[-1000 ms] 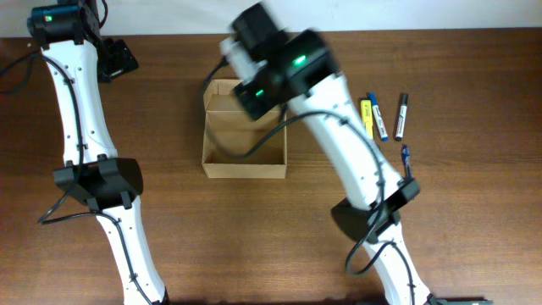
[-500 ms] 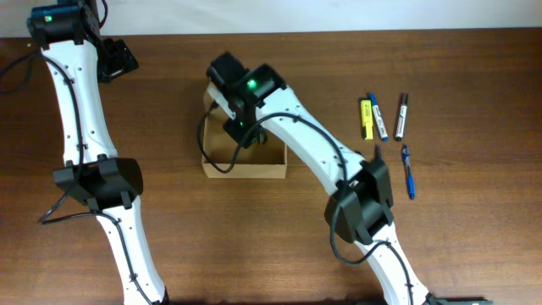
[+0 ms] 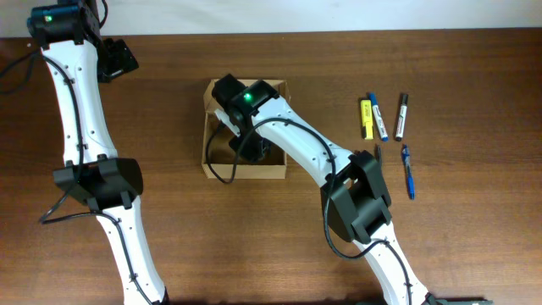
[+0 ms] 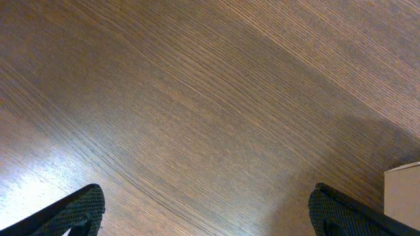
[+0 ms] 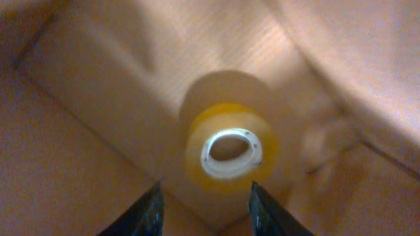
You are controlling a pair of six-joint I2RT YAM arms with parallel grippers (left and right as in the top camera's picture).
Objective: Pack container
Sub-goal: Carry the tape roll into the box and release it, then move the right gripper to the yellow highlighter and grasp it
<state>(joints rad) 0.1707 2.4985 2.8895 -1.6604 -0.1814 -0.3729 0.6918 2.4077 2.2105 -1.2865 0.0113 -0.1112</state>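
The container (image 3: 246, 172) is a light-brown cardboard box standing open at the table's middle. My right gripper (image 3: 254, 149) reaches down into it; the wrist hides the fingers from above. In the right wrist view the gripper (image 5: 205, 211) is open. A yellow tape roll (image 5: 226, 178) with a white core lies on the box floor just beyond the fingertips (image 5: 141, 213), apart from them. My left gripper (image 3: 118, 59) is open and empty at the far left; in the left wrist view (image 4: 207, 213) it hangs over bare wood.
A yellow highlighter (image 3: 367, 119), a blue marker (image 3: 378, 116), a black marker (image 3: 401, 116) and a blue pen (image 3: 407, 169) lie to the right of the box. A pale box corner (image 4: 403, 193) shows at the right edge of the left wrist view.
My right arm has swung over the box and lowered its gripper inside it. The left arm has not moved.
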